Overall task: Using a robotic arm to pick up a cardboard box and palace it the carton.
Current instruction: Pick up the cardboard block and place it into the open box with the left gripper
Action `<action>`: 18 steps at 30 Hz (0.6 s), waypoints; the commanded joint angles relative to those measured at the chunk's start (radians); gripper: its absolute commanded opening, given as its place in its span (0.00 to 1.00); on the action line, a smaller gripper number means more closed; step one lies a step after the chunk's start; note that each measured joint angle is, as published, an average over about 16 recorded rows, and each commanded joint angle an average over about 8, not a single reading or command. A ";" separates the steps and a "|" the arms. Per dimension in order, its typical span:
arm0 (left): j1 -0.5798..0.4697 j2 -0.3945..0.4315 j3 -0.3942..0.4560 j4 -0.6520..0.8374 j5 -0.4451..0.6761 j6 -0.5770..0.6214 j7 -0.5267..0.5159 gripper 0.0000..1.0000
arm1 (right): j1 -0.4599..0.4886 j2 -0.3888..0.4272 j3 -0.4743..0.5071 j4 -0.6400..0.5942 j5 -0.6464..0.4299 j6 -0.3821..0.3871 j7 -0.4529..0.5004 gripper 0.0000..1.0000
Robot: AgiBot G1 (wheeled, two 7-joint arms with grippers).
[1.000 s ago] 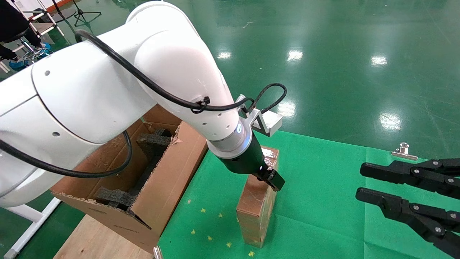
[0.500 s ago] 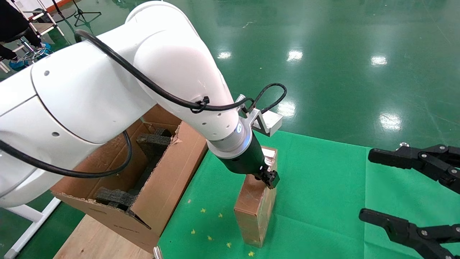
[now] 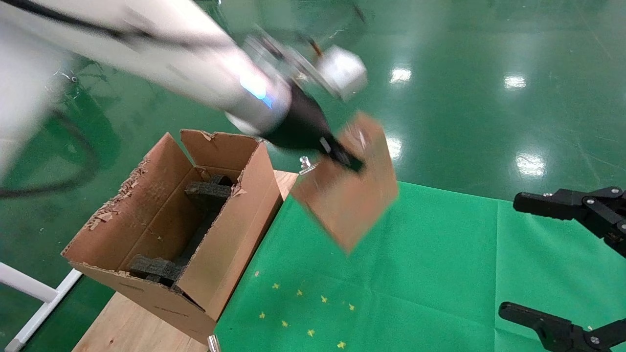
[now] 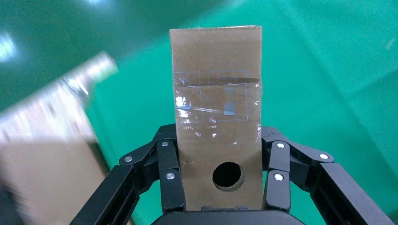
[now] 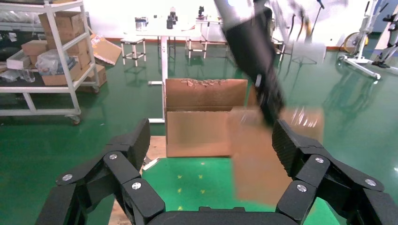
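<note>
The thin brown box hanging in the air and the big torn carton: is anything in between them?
Nothing solid: the head view shows only open air between the thin taped cardboard box, held in the left gripper, and the large torn carton.

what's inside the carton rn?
Inside the carton: black foam blocks, one at the far end and one near the front. The floor between them is hidden in shadow. The cardboard box hangs outside, in the left gripper.

I'm seeing the carton sitting at the left, on the wooden board beside the mat. Foam blocks are lying inside it. The cardboard box is hanging tilted above the mat's far left part, just right of the carton, held by the left gripper. The right gripper is sitting at the right edge, well apart.
</note>
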 commanded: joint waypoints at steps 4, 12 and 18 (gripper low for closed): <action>-0.062 -0.159 -0.083 0.041 -0.083 -0.027 0.208 0.00 | 0.000 0.000 0.000 0.000 0.000 0.000 0.000 1.00; -0.162 -0.310 -0.120 0.273 -0.093 0.043 0.518 0.00 | 0.000 0.000 0.000 0.000 0.000 0.000 0.000 1.00; -0.203 -0.347 -0.097 0.488 -0.041 0.094 0.715 0.00 | 0.000 0.000 0.000 0.000 0.000 0.000 0.000 1.00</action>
